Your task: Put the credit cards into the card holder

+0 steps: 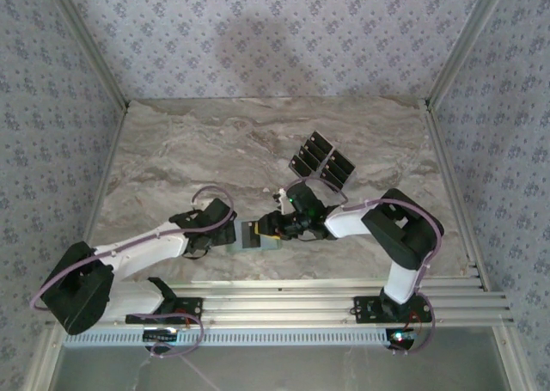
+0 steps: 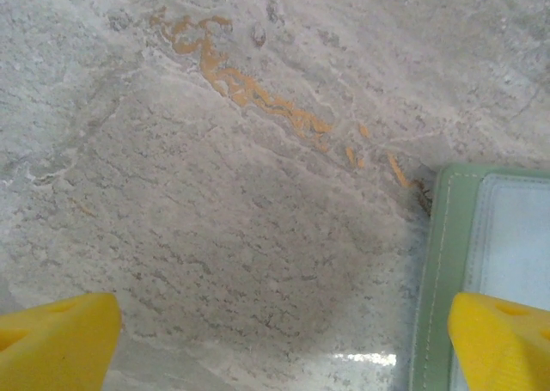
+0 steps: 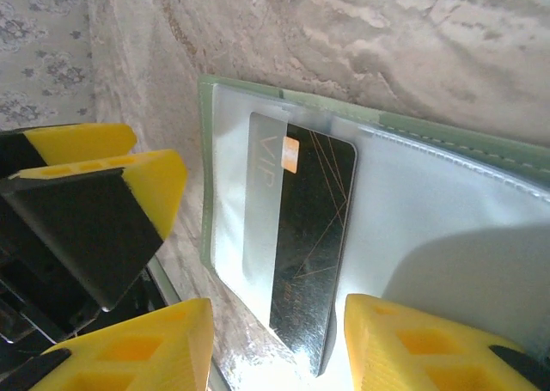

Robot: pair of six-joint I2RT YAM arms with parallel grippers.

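1 blk gold-lined card (image 3: 314, 228) half in grn holder (image 3: 447, 202); both end effectors (image 2: 279, 344) (image 3: 275, 348) apart.

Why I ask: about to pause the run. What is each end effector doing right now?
Left end effector: open, holding nothing.
Right end effector: open; credit card sits partly in the card holder.

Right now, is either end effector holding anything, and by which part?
Nothing. The right end effector is open either side of the card, part-tucked in the card holder; left end effector open, empty.
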